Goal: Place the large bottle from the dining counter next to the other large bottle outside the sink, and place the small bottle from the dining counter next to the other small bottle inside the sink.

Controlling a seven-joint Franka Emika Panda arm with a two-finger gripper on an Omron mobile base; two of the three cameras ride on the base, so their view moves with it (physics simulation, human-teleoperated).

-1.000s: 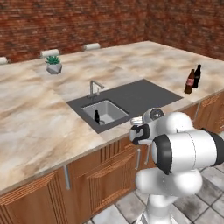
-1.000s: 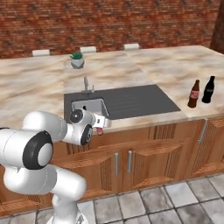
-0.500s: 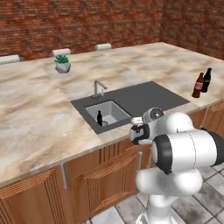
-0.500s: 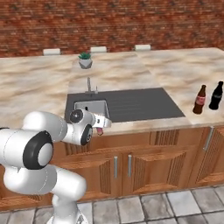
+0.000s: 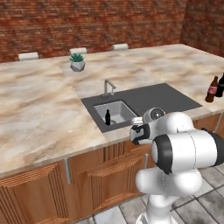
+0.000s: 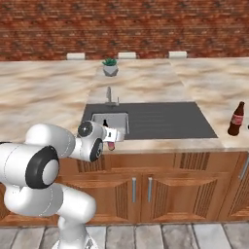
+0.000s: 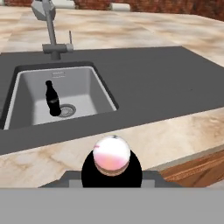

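Note:
My gripper (image 5: 139, 134) (image 6: 113, 139) is shut on the small bottle (image 7: 112, 156), whose pinkish-white top shows just above the fingers in the hand view. It hangs at the counter's front edge, in front of the sink (image 5: 119, 109) (image 7: 89, 87). The other small bottle (image 5: 107, 117) (image 7: 52, 99), black, stands upright in the basin beside the drain. Far right on the counter, outside the sink, two tall dark bottles stand side by side: a brownish one (image 5: 212, 89) (image 6: 236, 119) and a blacker one (image 5: 220, 85) at the picture's edge.
A chrome faucet (image 5: 107, 86) (image 7: 50, 26) rises behind the basin. A small potted plant (image 5: 77, 62) (image 6: 110, 67) sits further back on the marbled counter (image 5: 39, 113). Reddish wooden cabinets (image 6: 160, 187) run below the front edge, over a tiled floor.
The whole scene has slid to the right in both base views, so the base has turned left. The gripper stays shut on the small bottle.

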